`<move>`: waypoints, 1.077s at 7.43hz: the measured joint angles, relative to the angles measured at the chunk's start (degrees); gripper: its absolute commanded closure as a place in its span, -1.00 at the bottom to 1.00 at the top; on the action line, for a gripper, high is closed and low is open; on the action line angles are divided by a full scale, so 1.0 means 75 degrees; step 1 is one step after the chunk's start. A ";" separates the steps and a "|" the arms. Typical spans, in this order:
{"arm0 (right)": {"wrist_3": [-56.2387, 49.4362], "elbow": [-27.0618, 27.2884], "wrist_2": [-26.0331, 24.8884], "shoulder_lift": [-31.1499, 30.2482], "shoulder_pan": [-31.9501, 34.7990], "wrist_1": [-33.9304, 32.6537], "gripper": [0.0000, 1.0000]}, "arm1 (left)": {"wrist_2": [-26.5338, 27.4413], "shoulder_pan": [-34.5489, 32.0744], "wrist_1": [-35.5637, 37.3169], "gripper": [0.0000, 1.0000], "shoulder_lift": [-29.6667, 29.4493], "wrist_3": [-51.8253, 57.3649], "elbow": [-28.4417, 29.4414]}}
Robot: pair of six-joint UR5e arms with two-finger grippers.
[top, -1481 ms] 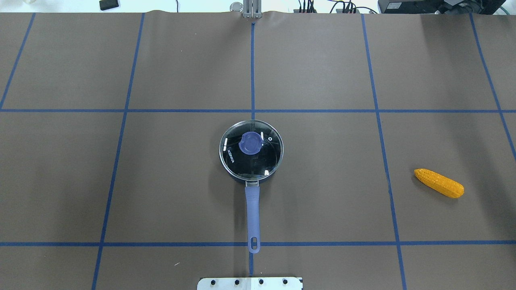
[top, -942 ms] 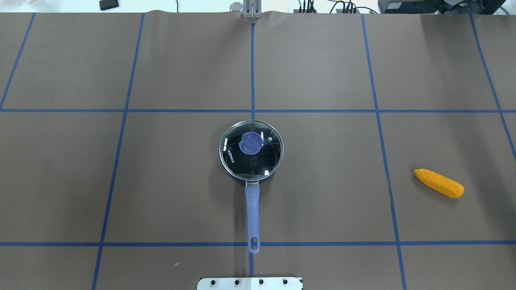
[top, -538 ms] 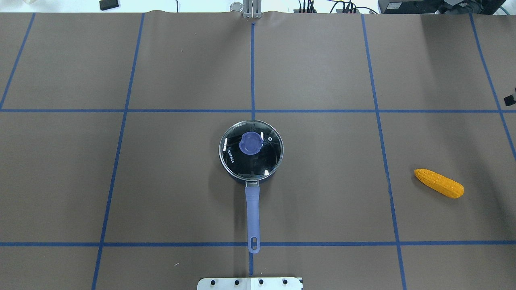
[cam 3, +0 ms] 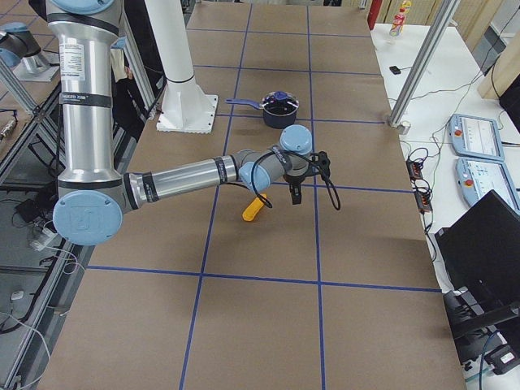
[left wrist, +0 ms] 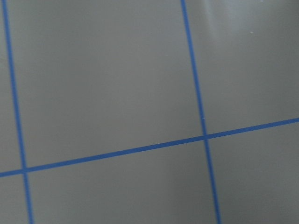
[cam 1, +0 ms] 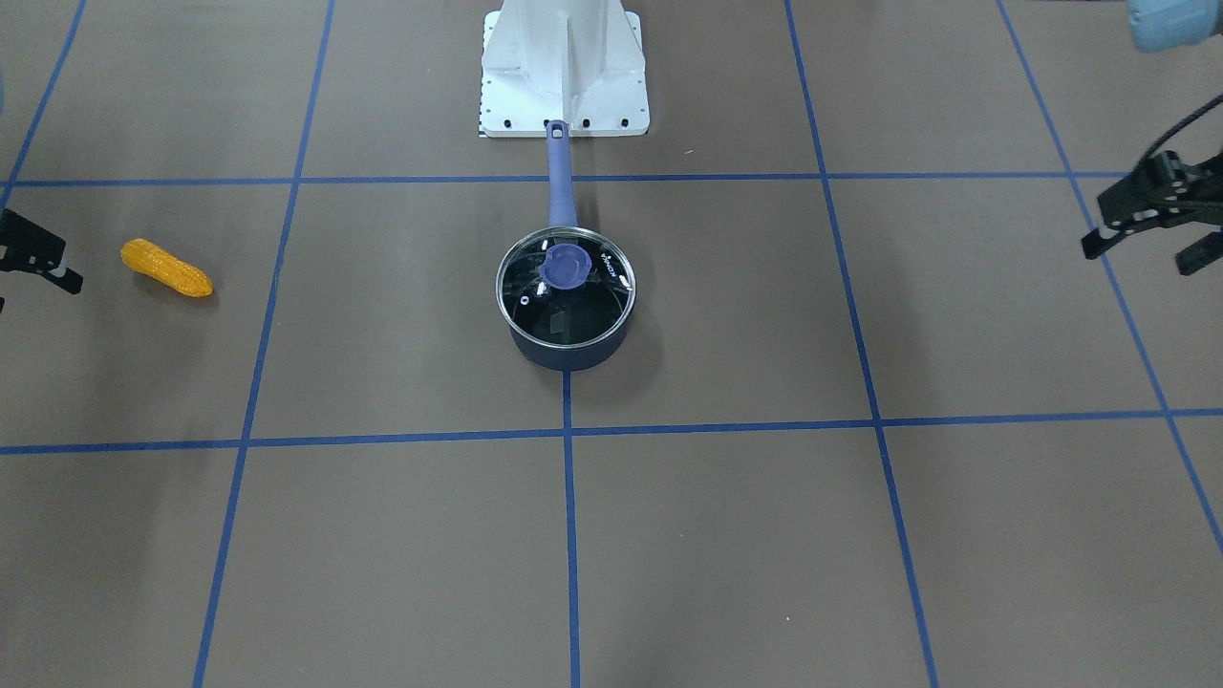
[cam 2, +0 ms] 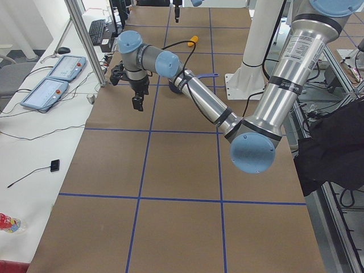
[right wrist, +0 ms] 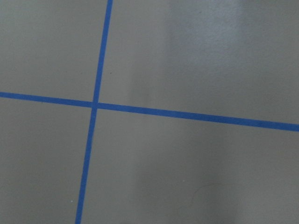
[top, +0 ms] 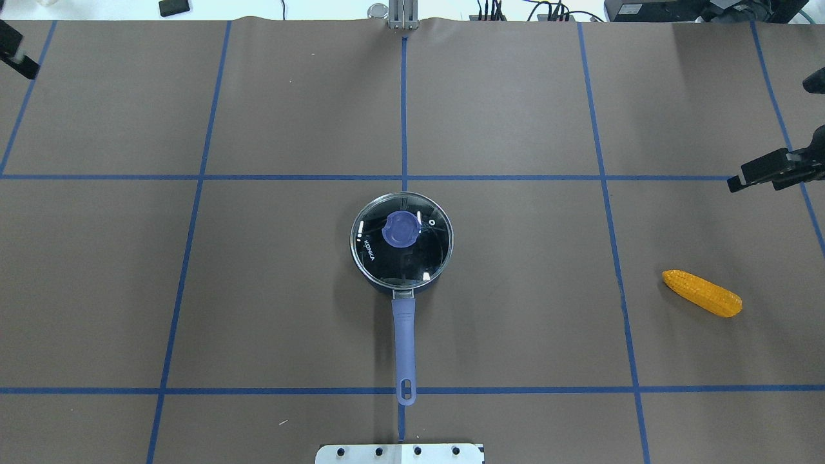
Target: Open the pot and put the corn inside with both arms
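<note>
Pot (cam 1: 564,355) with lid (top: 401,232) on, mid-worktop (top: 258,290), reachable from both sides. Corn (top: 702,293) lying near right tool (top: 770,135), spread wide and empty; left tool (cam 1: 1137,260) wide too, likely for the lid.

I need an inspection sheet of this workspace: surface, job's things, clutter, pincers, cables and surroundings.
Surface: brown mat with blue tape grid; white base plate at the robot's edge.
Job's things: pot central, glass lid on, handle toward the robot; corn lying on the robot's right, apart from the pot.
Clutter: small black object past the far edge.
Pincers: left pincer open, empty; right pincer open, empty.
Cables: black cable arching at the left wrist.
Surroundings: control pendants on a side bench.
</note>
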 measured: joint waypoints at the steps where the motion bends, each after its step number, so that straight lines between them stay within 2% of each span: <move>1: 0.0069 0.0246 -0.0507 -0.0218 -0.0586 0.0027 -1.00 | 0.0085 0.0517 -0.0015 -0.95 -0.0248 -0.0942 -0.0230; 3: -0.0072 0.0489 -0.1433 -0.0521 -0.1653 0.0051 -0.99 | 0.0506 0.1436 -0.0026 -0.96 -0.0864 -0.2456 -0.0454; 5: -0.0858 0.0604 -0.1822 -0.0815 -0.2204 0.0061 -0.99 | 0.0875 0.2263 -0.0013 -0.95 -0.1459 -0.3539 -0.0390; 8: -0.1746 0.0719 -0.2521 -0.1073 -0.3005 0.0084 -0.99 | 0.1595 0.3312 -0.0005 -0.96 -0.2656 -0.4946 0.0373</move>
